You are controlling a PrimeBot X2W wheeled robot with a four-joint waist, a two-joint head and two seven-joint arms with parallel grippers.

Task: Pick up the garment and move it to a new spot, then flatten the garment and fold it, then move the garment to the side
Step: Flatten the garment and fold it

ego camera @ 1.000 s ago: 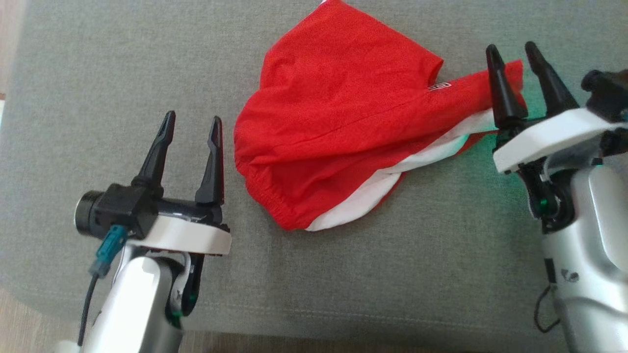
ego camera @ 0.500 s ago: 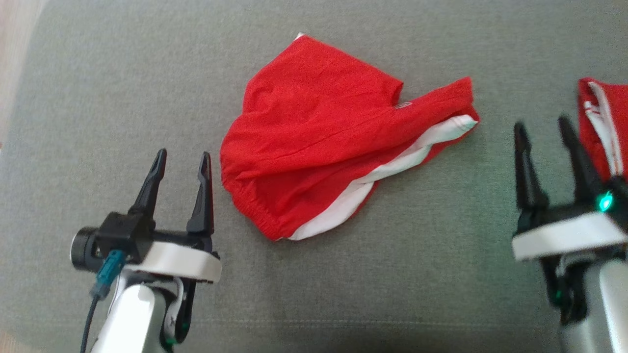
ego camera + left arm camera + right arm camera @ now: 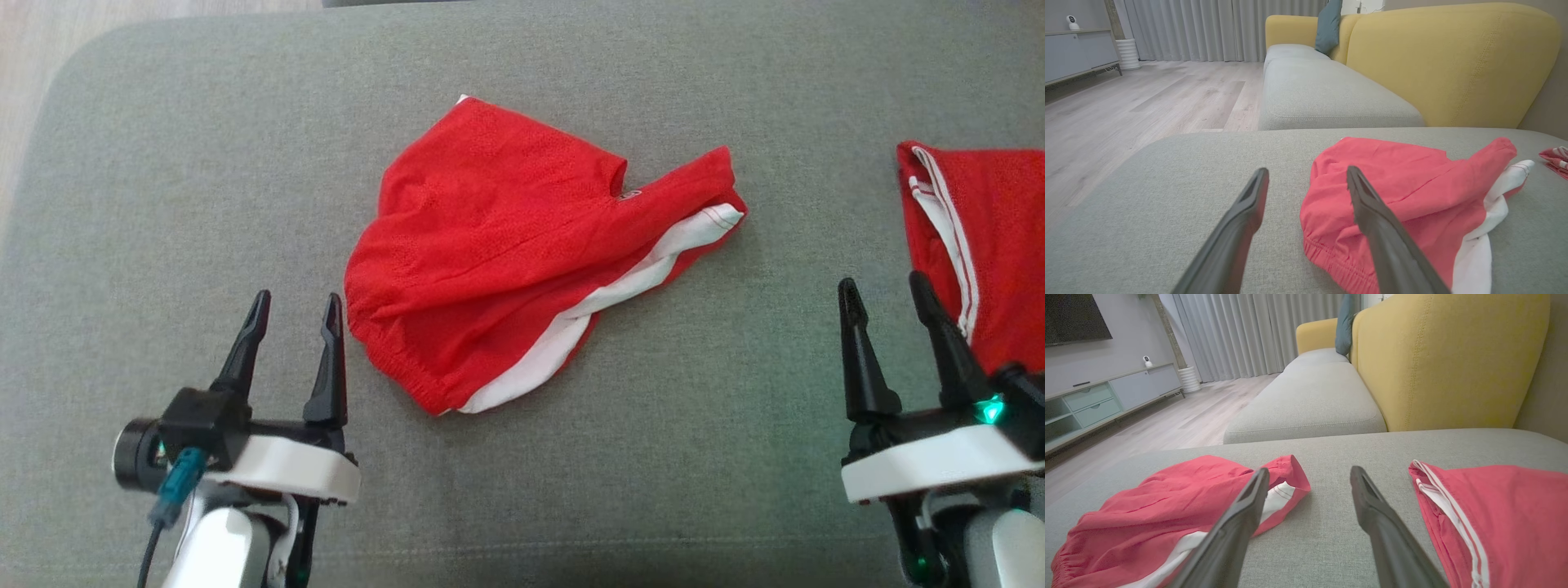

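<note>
Both hands empty, fingers spread wide, resting low over the grey sofa seat point(image 3: 163, 163). The shorts point(image 3: 490, 245), red w/ white side panel, lie bunched on the seat between the hands: the elastic waistband is just to the right of the L hand point(image 3: 296, 296), nearly at its inner fingertip. The leg end is ahead and well to the left of the R hand point(image 3: 883, 282). Nothing gripped, cloth rumpled w/ one leg twisted over, so prob. the flatten step is in hand; fold and shift aside not yet done. Next move: L hand closes on the waistband corner beside it, R hand goes fwd and left to the leg hem, then both pull apart to spread it flat. NB a second red garment point(image 3: 996, 245) w/ white stripes sits just ahead-right of the R hand, so don't grab that one.
</note>
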